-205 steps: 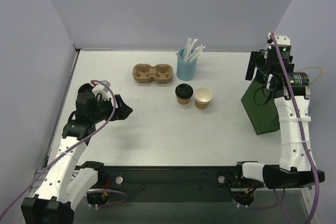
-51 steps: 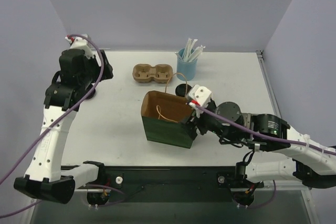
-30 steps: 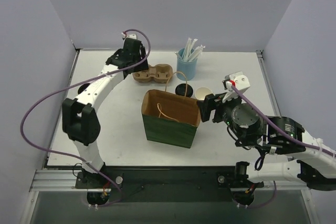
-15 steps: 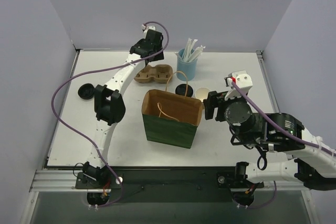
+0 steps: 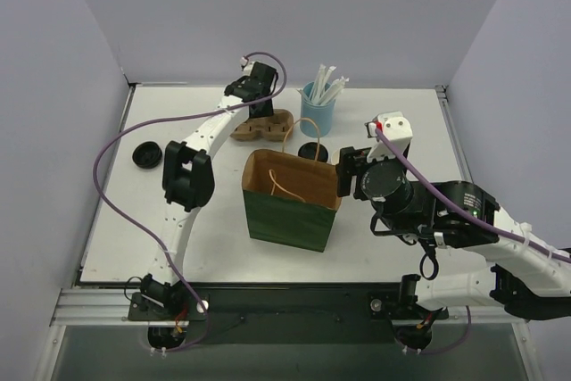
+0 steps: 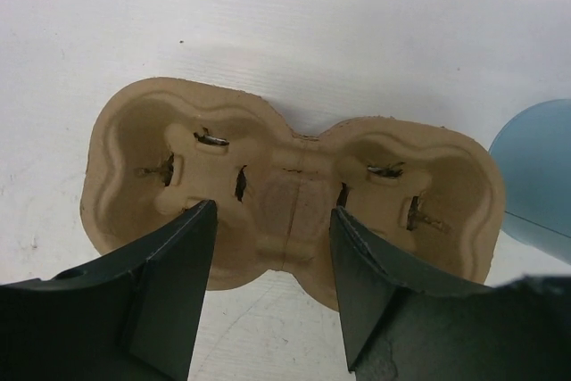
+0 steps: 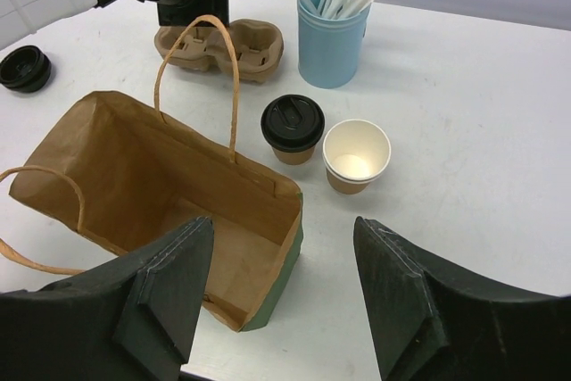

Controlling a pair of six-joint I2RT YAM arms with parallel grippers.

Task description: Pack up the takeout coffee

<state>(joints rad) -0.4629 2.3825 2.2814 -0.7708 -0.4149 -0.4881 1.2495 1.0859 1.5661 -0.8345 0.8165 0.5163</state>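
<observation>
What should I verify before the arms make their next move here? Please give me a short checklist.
1. Left gripper open above the middle of the carrier: ok.
2. Both carrier holes empty: ok.
3. Paper bag upright, mouth open: ok.
4. Right gripper open, holding nothing: ok.
5. Tan cup lidded: not ok, it stands open.
6. Left gripper touching the carrier: cannot tell.
</observation>
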